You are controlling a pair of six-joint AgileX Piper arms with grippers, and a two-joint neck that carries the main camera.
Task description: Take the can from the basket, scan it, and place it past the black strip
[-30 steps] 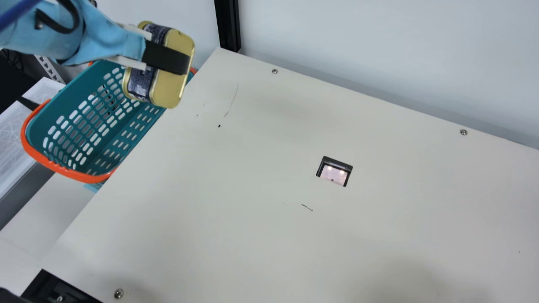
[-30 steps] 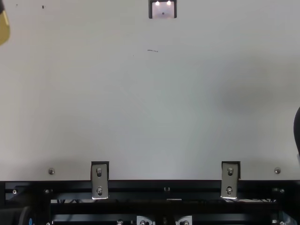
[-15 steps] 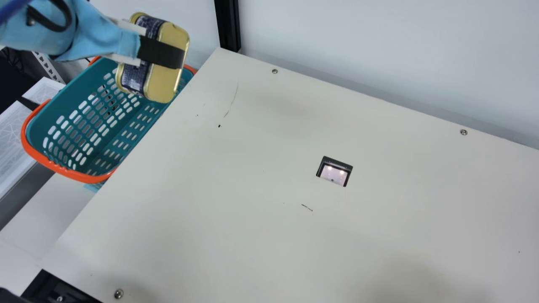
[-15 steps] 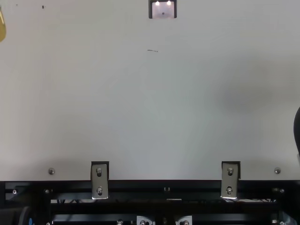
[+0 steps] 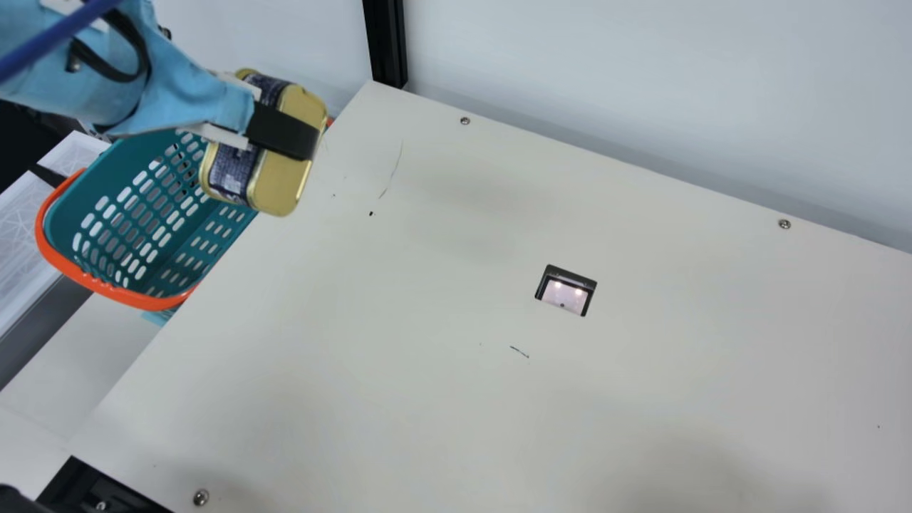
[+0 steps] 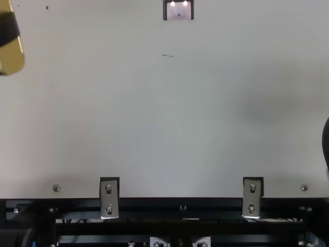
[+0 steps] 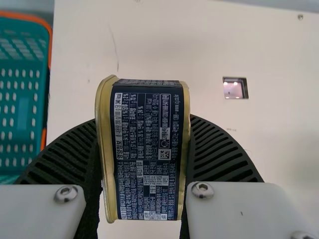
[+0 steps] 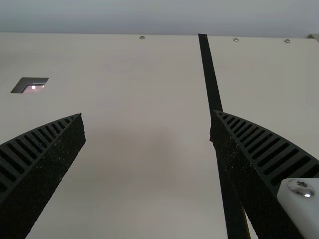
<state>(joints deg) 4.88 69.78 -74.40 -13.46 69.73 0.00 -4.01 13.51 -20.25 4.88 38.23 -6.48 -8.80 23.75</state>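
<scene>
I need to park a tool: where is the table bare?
Bare tabletop lies between the basket and the scanner window, and between that window and the black strip, under the right gripper. It is crowded by the basket, where the left gripper holds the can.

L gripper (image 5: 288,134) clamped, R gripper (image 8: 147,125) spread wide

Over there the left gripper (image 5: 286,130) has a gold-and-navy can (image 5: 280,187) pinched in its black fingers, held up at a tilt in front of the teal basket (image 5: 114,291) with the orange rim. The basket sits beside the cream table (image 5: 399,385), and well apart from the can, a small lit scanner window (image 5: 565,295) is set into the tabletop.
</scene>
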